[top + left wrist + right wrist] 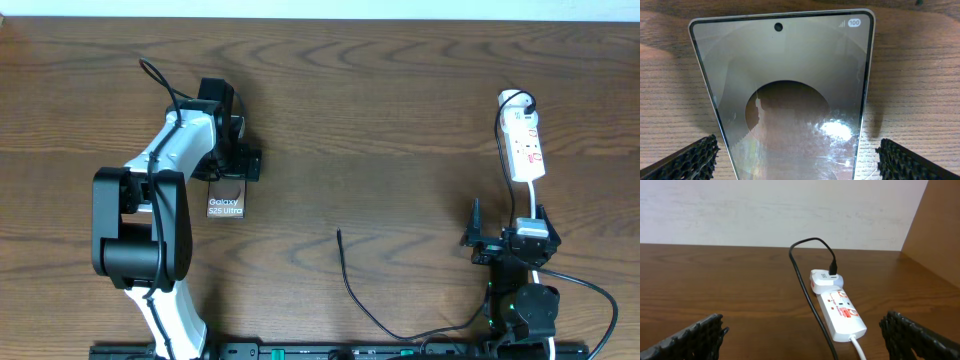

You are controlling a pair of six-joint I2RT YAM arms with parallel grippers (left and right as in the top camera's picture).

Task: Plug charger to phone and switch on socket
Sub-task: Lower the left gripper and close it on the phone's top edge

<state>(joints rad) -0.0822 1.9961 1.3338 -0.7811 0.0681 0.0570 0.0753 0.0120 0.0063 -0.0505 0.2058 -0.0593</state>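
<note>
Left gripper [799, 157] wide, fingers [690, 160] either side of phone [226, 205], not touching. Phone flat on table [400, 120], left side. Charger [350, 285] lies loose mid-table, tip free, well apart from phone. Right gripper [805, 337] wide, empty, near socket [524, 145] at far right.

A dark brown table [400, 110] with streaked wood grain; a phone [785, 75] with a grey-bronze screen, a brown circle and a pale silver frame; a white power strip [840, 311] marked in red, its cord [858, 347] white; a thin black cable [341, 255]. The black finger pads [692, 160] are studded with small bumps.
</note>
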